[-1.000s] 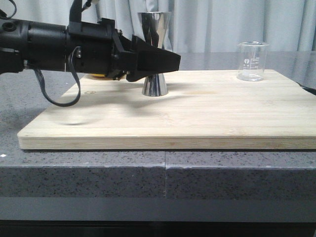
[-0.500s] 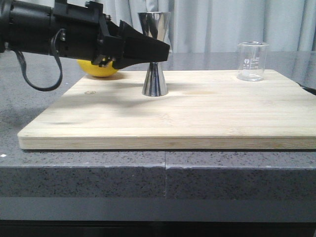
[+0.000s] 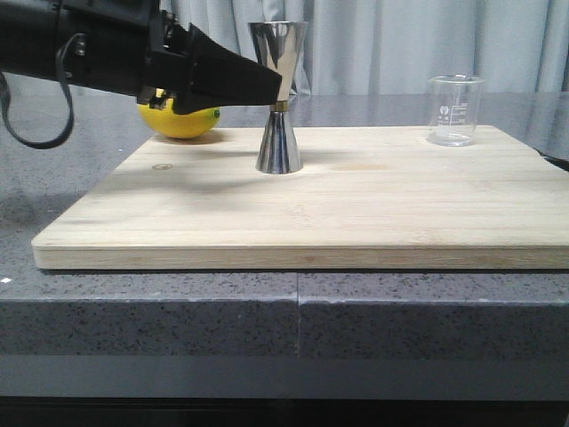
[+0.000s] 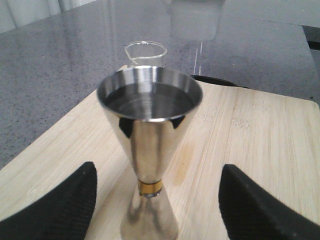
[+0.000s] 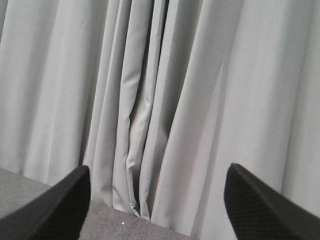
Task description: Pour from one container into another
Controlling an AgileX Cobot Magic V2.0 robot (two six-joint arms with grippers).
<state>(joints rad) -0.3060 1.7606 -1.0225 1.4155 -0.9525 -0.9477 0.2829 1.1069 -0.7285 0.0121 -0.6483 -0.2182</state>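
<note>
The only print in view is on the small clear glass beaker [image 3: 455, 110], which stands at the far right of the wooden board [image 3: 356, 213]: white measuring marks run up its side in the front view, with a small white emblem beside them, but all are too small and faint to read as numbers or words. In the left wrist view the beaker [image 4: 145, 53] shows behind the steel jigger [image 4: 150, 145], and no print can be made out on it there. The jigger bears no legible engraving, and nothing else carries readable text, labels or brands.
</note>
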